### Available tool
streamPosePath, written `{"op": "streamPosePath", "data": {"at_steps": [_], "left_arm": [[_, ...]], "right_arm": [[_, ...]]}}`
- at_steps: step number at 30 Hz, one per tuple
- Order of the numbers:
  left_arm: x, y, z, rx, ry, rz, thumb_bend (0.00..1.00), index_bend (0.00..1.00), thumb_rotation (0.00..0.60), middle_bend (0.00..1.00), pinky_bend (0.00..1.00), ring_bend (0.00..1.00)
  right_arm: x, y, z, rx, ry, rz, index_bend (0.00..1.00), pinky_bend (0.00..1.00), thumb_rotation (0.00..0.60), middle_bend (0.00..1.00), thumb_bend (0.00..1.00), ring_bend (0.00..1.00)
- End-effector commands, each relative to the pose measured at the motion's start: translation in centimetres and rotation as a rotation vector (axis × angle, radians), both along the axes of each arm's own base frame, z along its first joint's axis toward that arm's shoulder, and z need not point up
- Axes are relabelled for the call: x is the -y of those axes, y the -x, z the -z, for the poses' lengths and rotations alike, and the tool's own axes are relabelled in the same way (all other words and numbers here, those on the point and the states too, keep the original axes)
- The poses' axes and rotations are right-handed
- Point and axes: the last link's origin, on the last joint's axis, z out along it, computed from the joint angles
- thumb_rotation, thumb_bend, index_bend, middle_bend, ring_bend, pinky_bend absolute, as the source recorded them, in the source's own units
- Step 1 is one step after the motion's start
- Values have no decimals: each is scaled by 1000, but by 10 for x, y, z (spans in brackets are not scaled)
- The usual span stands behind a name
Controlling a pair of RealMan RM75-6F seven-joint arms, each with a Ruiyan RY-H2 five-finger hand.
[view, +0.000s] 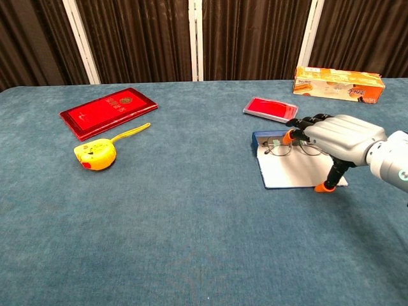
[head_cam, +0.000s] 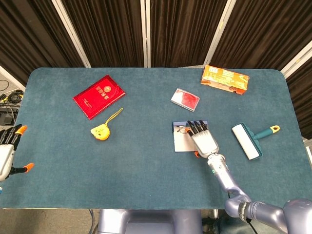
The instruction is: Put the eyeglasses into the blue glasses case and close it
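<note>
Chest view: eyeglasses [view: 285,148] under right robot hand [view: 336,136]

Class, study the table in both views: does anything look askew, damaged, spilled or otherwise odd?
Nothing looks damaged or spilled. The thin wire-framed eyeglasses lie in the open blue glasses case, whose pale lid lies flat on the cloth, unclosed. The right hand is over them. The red booklet and orange carton merely lie at angles.
</note>
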Motion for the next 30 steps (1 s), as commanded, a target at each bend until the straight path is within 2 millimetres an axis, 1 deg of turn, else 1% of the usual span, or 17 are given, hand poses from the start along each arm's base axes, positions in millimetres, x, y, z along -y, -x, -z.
{"op": "streamPosePath", "data": {"at_steps": [1,9,12,15,19,30], "left_arm": [[0,0,0,0,0,0,0,0,600,0,0,0],[0,0,1,-3,1,-1,0,0,600,0,0,0],[-1,1,1,-2,2,-3,0,0,600,0,0,0],[-1,0,1,-3,4,-3,0,0,600,0,0,0],[-1,0,1,-4,4,-3,0,0,600,0,0,0],[0,0,1,-4,4,-2,0,0,600,0,0,0]], "right_arm": [[1,0,2,-2,-1,1,220,0,600,0,0,0],[1,1,7,-21,0,-10,249,0,600,0,9,0],[1,2,8,-26,-4,-14,269,0,600,0,76,0],[0,2,7,-27,-4,-19,303,0,600,0,169,0],[-2,2,6,-23,-3,-24,319,0,600,0,248,0],[-1,1,3,-7,12,-30,338,0,600,0,282,0]]}}
